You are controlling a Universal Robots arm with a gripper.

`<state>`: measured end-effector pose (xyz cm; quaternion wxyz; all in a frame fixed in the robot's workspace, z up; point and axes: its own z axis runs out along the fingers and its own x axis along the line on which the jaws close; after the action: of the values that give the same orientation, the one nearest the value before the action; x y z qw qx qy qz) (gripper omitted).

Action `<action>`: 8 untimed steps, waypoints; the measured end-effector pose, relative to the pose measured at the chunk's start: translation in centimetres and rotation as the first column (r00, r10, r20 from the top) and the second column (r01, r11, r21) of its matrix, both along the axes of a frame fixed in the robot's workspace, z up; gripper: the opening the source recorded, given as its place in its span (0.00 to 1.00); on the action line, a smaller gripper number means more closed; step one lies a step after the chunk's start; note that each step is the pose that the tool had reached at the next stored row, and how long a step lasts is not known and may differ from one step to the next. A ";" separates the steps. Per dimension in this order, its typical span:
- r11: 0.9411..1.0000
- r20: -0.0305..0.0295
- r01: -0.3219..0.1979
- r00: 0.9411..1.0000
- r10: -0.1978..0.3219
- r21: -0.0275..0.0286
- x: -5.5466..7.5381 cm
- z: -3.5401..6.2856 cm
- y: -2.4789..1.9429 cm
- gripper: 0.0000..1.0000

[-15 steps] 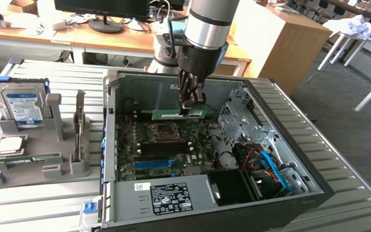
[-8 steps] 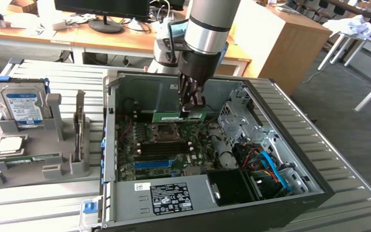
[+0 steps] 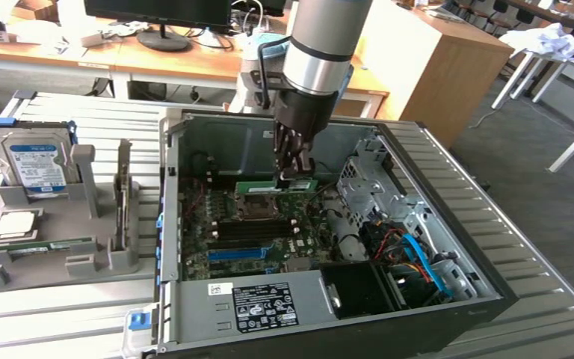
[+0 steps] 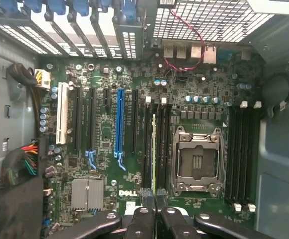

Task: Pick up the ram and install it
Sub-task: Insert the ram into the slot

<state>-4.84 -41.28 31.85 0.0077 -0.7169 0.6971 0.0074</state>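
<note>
While the arm is reaching down into the open computer case (image 3: 486, 292), we are seeing its jaws pinching the ram (image 3: 279, 185), a narrow green stick held level and edge-down just above the motherboard (image 3: 222, 247). In the exterior view the gripper (image 3: 293, 178) is hanging over the memory slots just beside the CPU socket (image 3: 258, 209), with the stick sticking out to both sides of the fingertips. From the wrist view we are looking along the ram (image 4: 153, 149) end-on: it is appearing as a thin pale edge running away from the gripper (image 4: 154, 199), lying over the bank of dark memory slots (image 4: 156, 144) just beside the CPU socket (image 4: 196, 162). Whether its lower edge is touching a slot we cannot tell. On the far side of the socket another bank of memory slots (image 4: 242, 154) is standing with white clips at both ends. Away from the socket, past the near bank, a long blue expansion slot (image 4: 119, 122) is running parallel to the stick. Toward the exterior view's left of the case, a grey holder (image 3: 57, 254) is sitting on the slatted metal table (image 3: 57, 314), carrying an upright hard drive (image 3: 34, 164) with a blue and white label. Desks with a monitor stand (image 3: 164, 37) are lying behind the case.
</note>
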 end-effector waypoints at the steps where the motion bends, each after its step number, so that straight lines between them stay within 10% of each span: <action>1: 1.000 0.000 0.000 1.000 0.000 0.000 0.0 -0.18 0.00 0.12; 8: 1.000 0.000 0.000 1.000 0.000 0.000 0.0 -1.21 0.00 0.12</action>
<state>-4.84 -41.28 30.64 0.0077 -0.7169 0.6971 0.0075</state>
